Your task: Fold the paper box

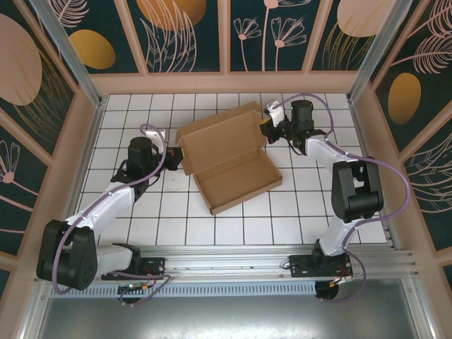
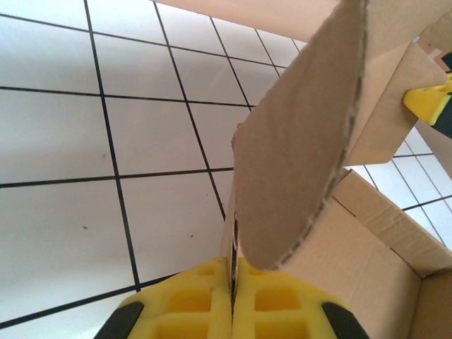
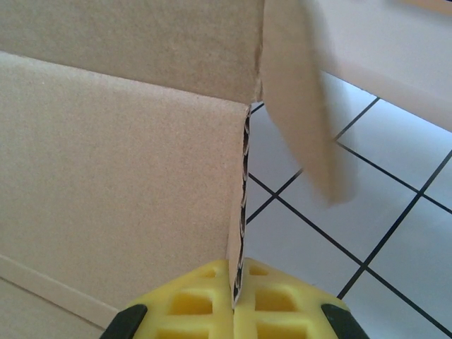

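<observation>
Box (image 1: 227, 159) of brown corrugated cardboard sits near the middle of a white tiled tabletop (image 1: 304, 212), turned at an angle. Its shallow tray (image 1: 236, 185) faces the arms with its walls up. The lid (image 1: 220, 134) opens toward the far side; how far it is raised is hard to tell.

The left hand (image 2: 233, 296) is fully closed. Its yellow fingers (image 2: 191, 304) pinch a thin cardboard edge at the lid's left end, just below a rounded flap (image 2: 296, 155) that stands upright. The right hand (image 3: 239, 293) is likewise fully closed, nipping a cardboard edge at the lid's right end, with a second flap (image 3: 300, 106) hanging blurred beside it.

Several things could go wrong from here:
- **Slipping:** both grips are on bare edges only, so the cardboard could slide out of the fingers once the lid swings over.
- **Twisting:** if one arm leads the other, the lid may twist and crease away from its scored hinge, or tear at a corner.
- **Dragging:** nothing holds the tray down, so a pull on the lid could drag or tip the whole box across the smooth tiles and spoil the alignment.
- **Crushed flaps:** the side flaps probably have to go inside the tray walls. If they splay outward or catch on a wall's top, closing would crush them and the lid would not seat.
- **Denting:** too hard a pinch could dent the corrugation.
</observation>
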You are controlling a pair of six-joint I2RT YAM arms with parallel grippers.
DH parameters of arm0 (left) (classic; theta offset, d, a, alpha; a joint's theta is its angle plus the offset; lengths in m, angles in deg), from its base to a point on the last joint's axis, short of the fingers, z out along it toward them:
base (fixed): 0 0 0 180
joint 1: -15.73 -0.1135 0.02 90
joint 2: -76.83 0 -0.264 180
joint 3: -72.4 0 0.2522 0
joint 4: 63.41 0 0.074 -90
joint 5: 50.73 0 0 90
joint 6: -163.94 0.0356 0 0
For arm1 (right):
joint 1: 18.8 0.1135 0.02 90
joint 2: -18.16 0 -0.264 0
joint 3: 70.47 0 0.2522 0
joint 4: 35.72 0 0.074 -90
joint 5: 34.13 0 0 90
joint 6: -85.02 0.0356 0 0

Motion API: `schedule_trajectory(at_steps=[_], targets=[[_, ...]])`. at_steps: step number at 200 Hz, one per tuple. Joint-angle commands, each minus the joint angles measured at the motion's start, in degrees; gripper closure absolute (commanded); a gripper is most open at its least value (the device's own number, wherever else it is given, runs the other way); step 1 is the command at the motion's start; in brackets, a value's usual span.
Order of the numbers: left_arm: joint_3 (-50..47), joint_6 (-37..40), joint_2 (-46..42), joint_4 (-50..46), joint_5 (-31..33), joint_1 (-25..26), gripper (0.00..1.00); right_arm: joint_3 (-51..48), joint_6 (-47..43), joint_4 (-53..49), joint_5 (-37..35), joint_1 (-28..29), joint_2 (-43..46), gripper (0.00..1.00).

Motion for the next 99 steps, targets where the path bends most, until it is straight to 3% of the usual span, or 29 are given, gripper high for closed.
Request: schedule_trajectory(at_steps=[1,48,80,99], targets=[[0.6,1.6,-0.3,1.1,0.2,-0.1,1.00,-2.7,2.9,2.7,-0.6,0.5,2.3,1.00],[3.9,2.7,-0.2,3.3,7.8,-0.1,1.00,-13.3,16.6,21.5,-5.7,2.7,9.4,1.00],[5.9,1.2,2.9,9.7,10.6,0.0,1.00,-18.7,21.1,30.8,-17.2,6.5,13.0,1.00],[6.6,1.3,5.3,13.6,12.5,0.4,1.00,-21.1,22.5,36.7,-27.7,9.9,13.9,1.00]])
